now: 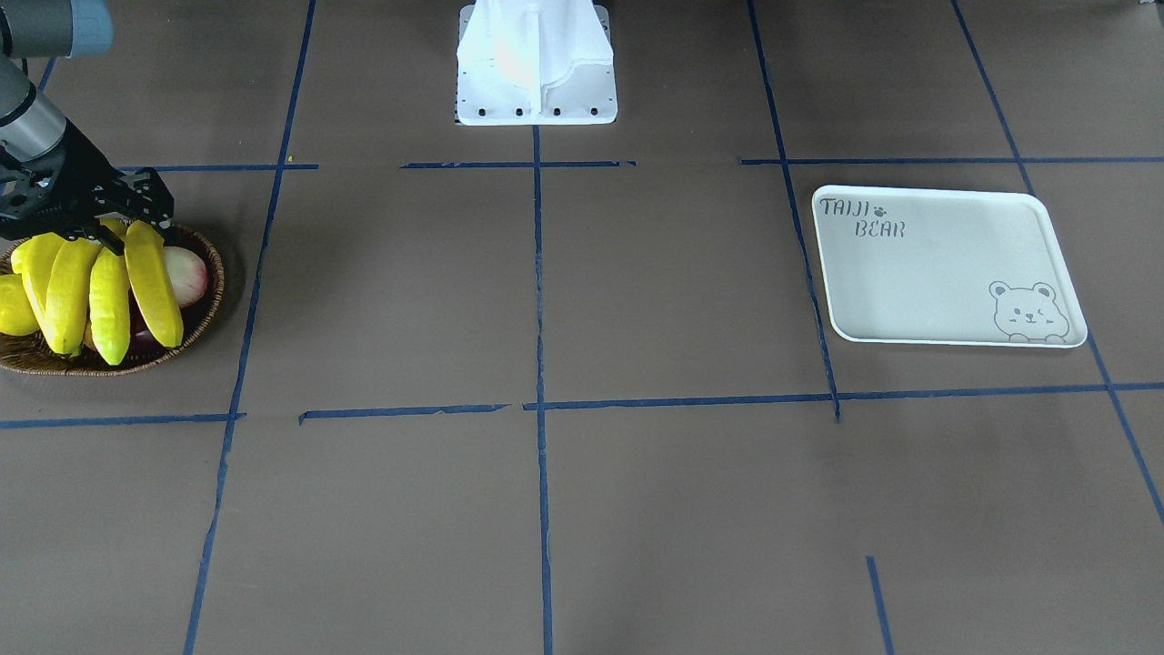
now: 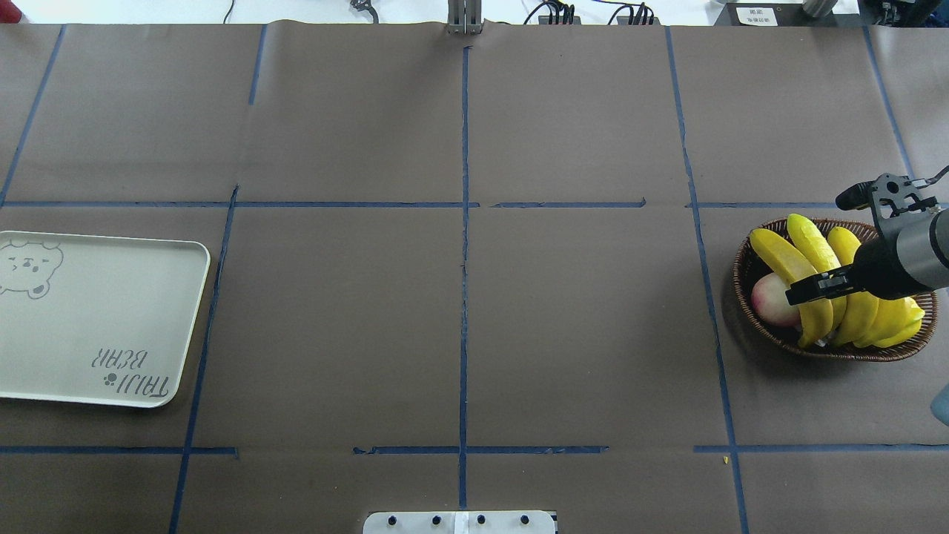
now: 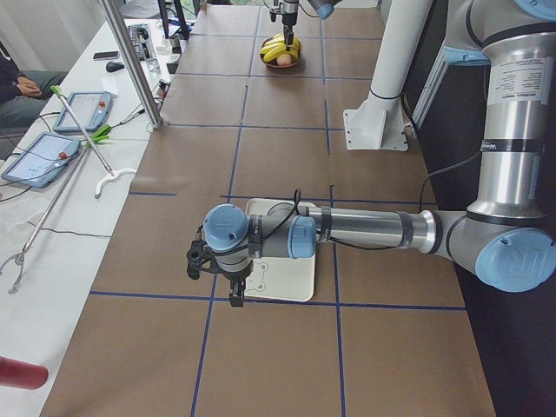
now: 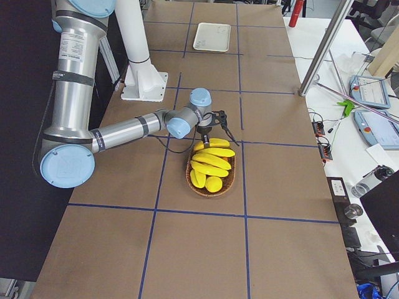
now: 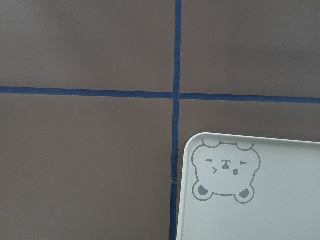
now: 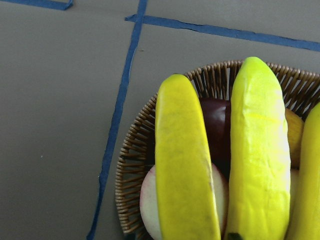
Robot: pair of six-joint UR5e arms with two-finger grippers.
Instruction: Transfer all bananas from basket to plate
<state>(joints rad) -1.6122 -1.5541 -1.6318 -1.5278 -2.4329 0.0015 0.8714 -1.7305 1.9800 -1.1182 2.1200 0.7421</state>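
The right gripper (image 1: 116,227) hangs with its black jaws spread apart directly over the ends of the bananas (image 1: 109,305) that point to the robot. I see nothing clamped between the jaws, and I cannot tell whether a fingertip touches a banana. The left gripper (image 3: 231,291) shows only in the side view, where it points down above the plate (image 1: 937,273), near the corner with the bear face. From that view I cannot tell if its jaws are open or closed. All the bananas lie in the basket (image 1: 136,366), side by side like a fan, closer together under the right gripper and more spread toward the operators' side. Beneath and beside them are other fruits: a round pink-and-white fruit (image 1: 188,273) on the side toward the middle of the table, a dark red fruit (image 6: 217,125) deeper between two bananas, and a round yellow fruit (image 1: 14,305) on the outer side. The basket is shallow, oval and made of brown woven wicker, and it stands at the robot's right end of the table (image 1: 637,509). The bananas are long, curved, glossy and bright yellow; one is a little greener than the others. The plate is a flat white rectangular tray with rounded corners and a low raised rim, printed "TAIJI BEAR" in one corner and a cartoon bear face in the opposite corner. It lies on the robot's left side, well apart from the basket. The table has a matte brown paper cover, divided into fields by blue tape lines (image 1: 538,273).
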